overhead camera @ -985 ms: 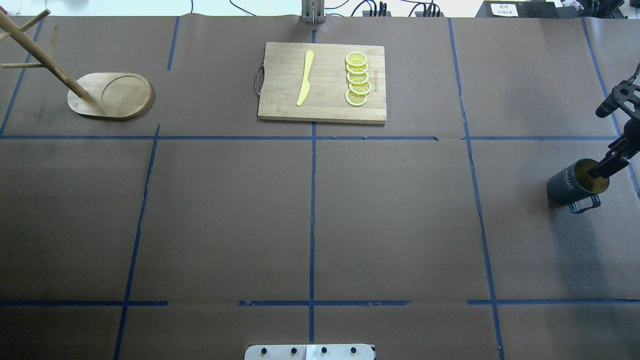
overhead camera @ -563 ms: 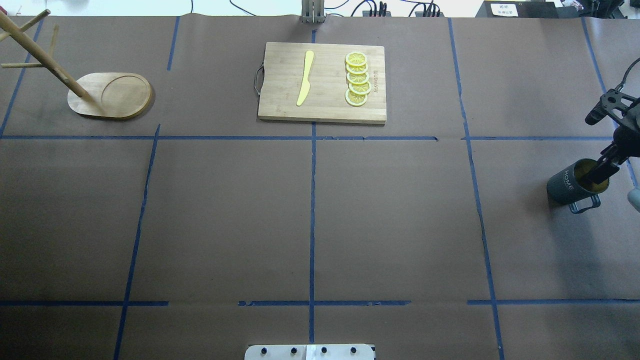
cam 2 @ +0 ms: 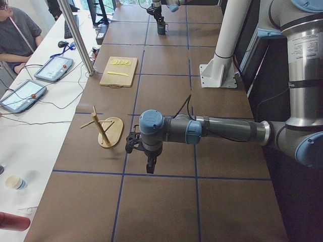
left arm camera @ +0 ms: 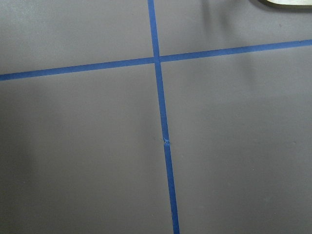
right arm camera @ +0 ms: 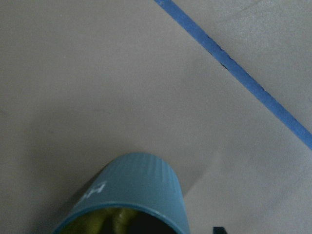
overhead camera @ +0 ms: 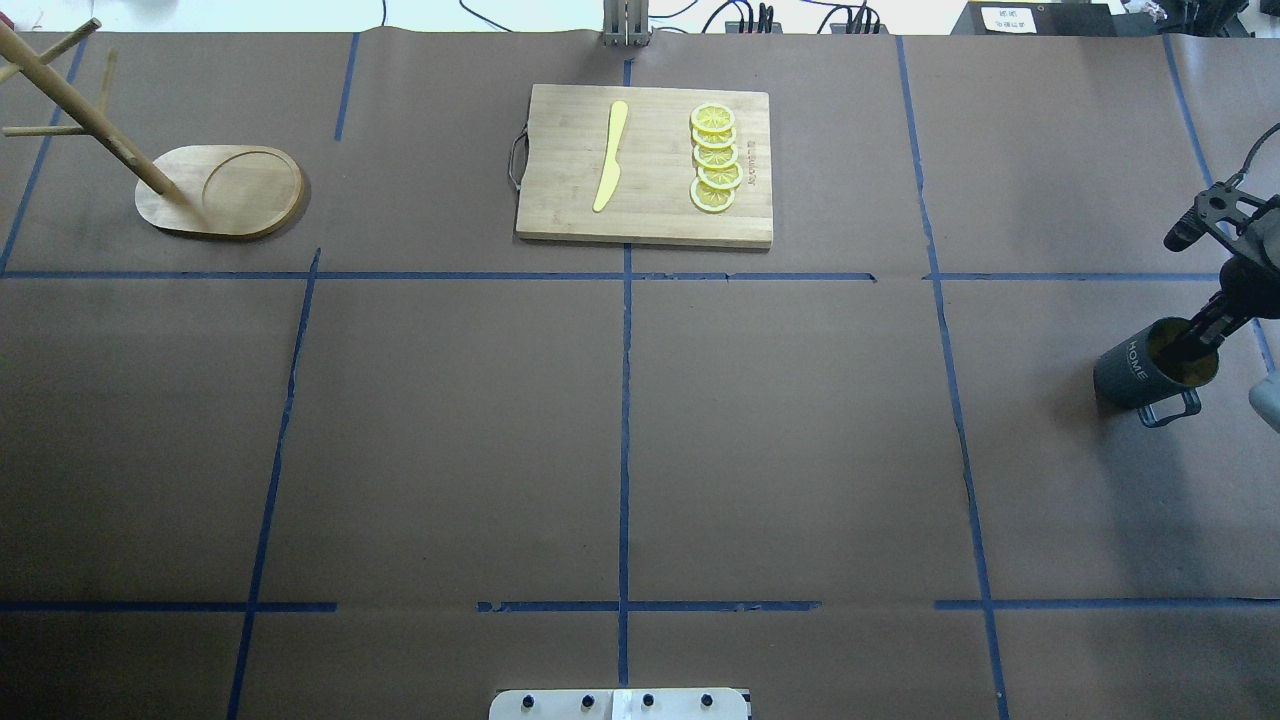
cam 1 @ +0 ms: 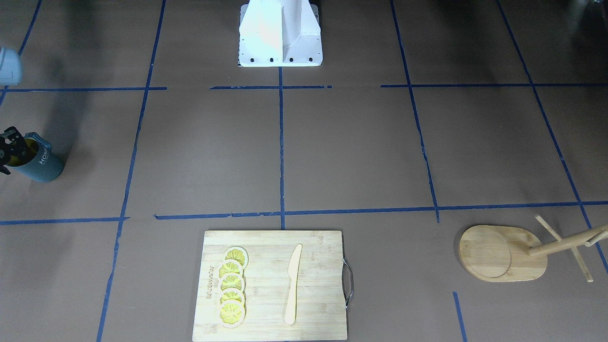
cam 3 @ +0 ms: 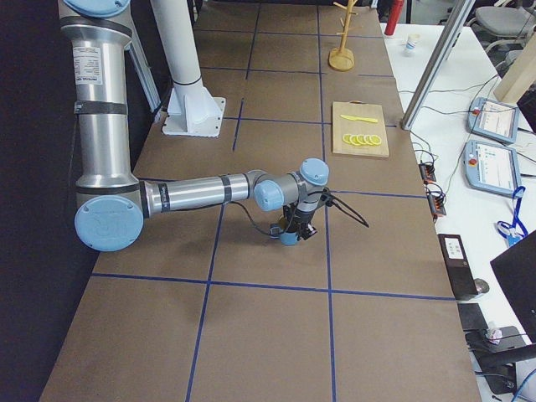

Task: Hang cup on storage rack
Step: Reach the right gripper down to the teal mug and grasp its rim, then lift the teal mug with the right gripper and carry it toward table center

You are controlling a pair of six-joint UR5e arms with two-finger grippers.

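Note:
The cup (overhead camera: 1135, 368) stands upright on the table at the far right, handle toward the robot; it also shows in the front view (cam 1: 40, 164) and the right wrist view (right arm camera: 136, 190). My right gripper (overhead camera: 1195, 340) is closing at its rim, one finger inside the yellow mouth, one outside. The storage rack (overhead camera: 220, 190) stands far left at the back, its post and pegs leaning out of frame; it also shows in the front view (cam 1: 503, 251). My left gripper (cam 2: 150, 165) hovers over bare table near the rack; it is open.
A bamboo cutting board (overhead camera: 560, 200) with a yellow knife (overhead camera: 610, 155) and lemon slices (overhead camera: 715, 160) lies at the back centre. The robot base (cam 1: 280, 33) stands at the near edge. Blue tape lines cross the brown table cover.
My right gripper has moved left and down, so its finger sits deeper in the cup's mouth. The cup has not moved.

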